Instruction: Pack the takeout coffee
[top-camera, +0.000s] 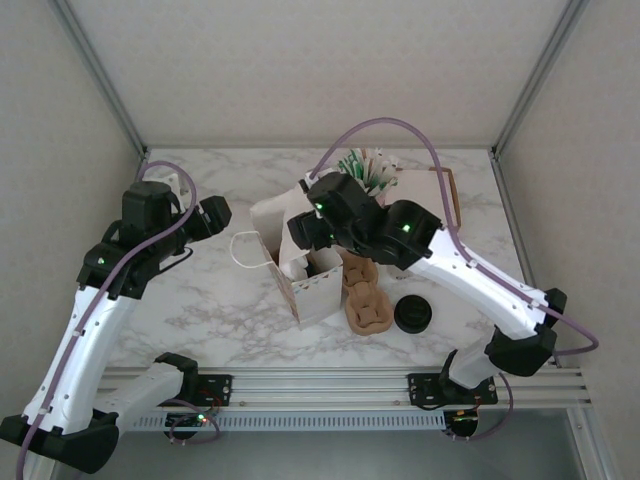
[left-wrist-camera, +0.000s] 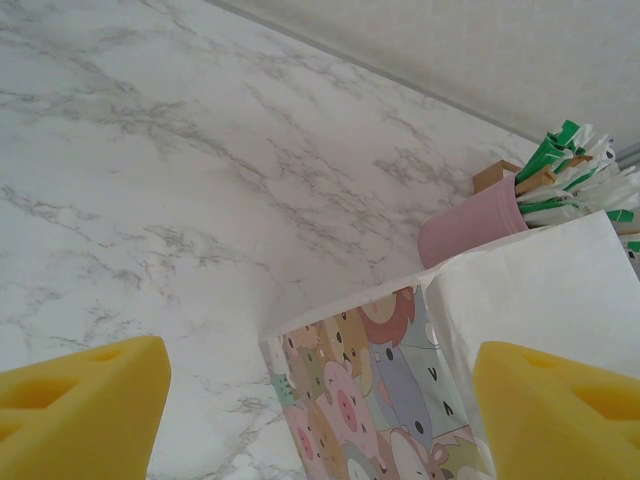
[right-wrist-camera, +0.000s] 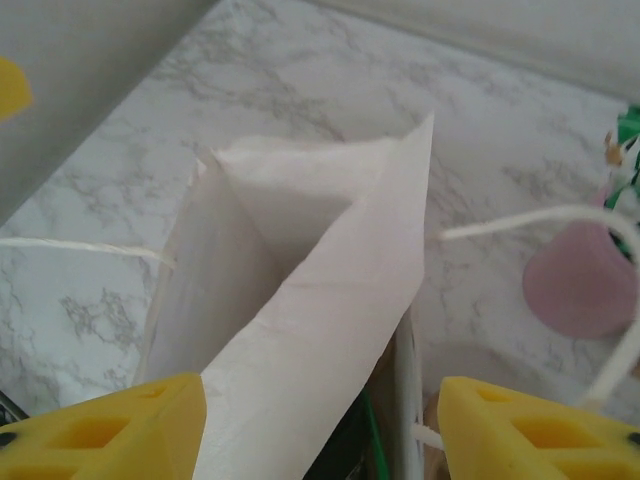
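A table (top-camera: 230, 305) topped in white marble veined with grey is enclosed by pale, finely textured panels: a back wall (top-camera: 320, 70) and two side walls (top-camera: 50, 130). The corners are marked by slanting metal posts (top-camera: 100, 75). The near edge is bordered by a ribbed aluminium rail (top-camera: 320, 385). Everything is lit softly and evenly; only faint shadows are cast.

A white bag (right-wrist-camera: 300, 300) stands under the right gripper (right-wrist-camera: 320, 405), a pink cup (right-wrist-camera: 580, 280) ahead-right, a brown tray (top-camera: 365, 305) beside the bag.
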